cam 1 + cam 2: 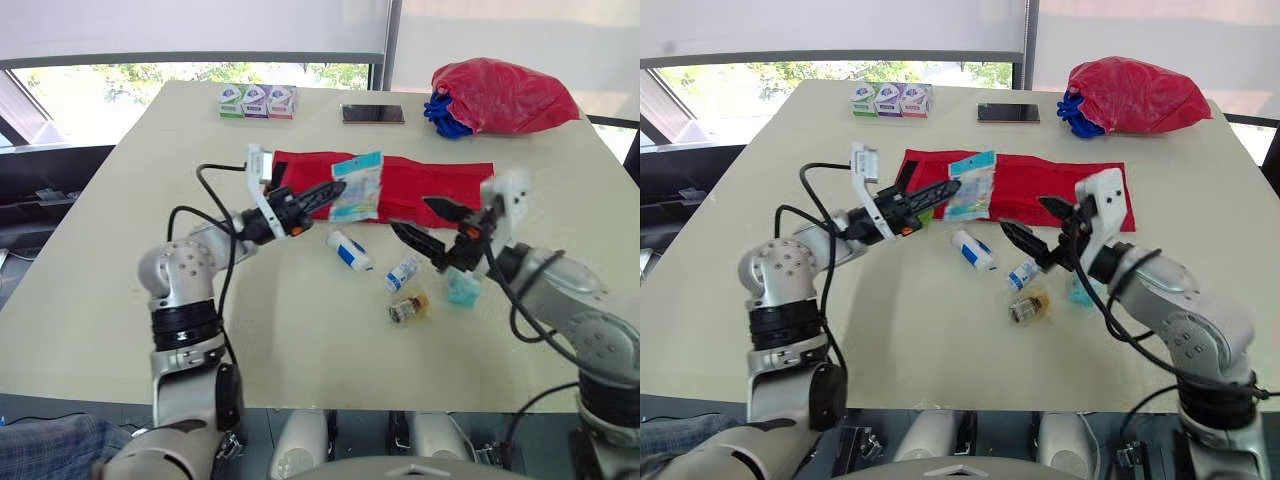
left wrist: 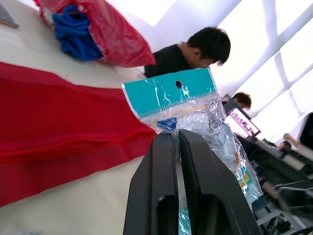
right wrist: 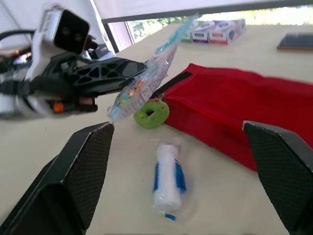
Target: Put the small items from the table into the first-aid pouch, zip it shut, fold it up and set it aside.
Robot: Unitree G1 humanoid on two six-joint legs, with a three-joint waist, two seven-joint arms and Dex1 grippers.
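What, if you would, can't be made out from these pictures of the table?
- Teal item, eye views: partly under the right hand; its kind is unclear.
- Red pouch, eye views: part of it is covered by the packet in the left hand; zip state unknown.
- Three small boxes: print too small to read.
- Green ring-shaped thing, right wrist view: partly behind the packet; its kind is unclear.

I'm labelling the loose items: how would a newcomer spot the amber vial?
Find the long red pouch across the table. Of the small items before it, the amber vial lies nearest the robot, the only brown one, beside a white bottle.
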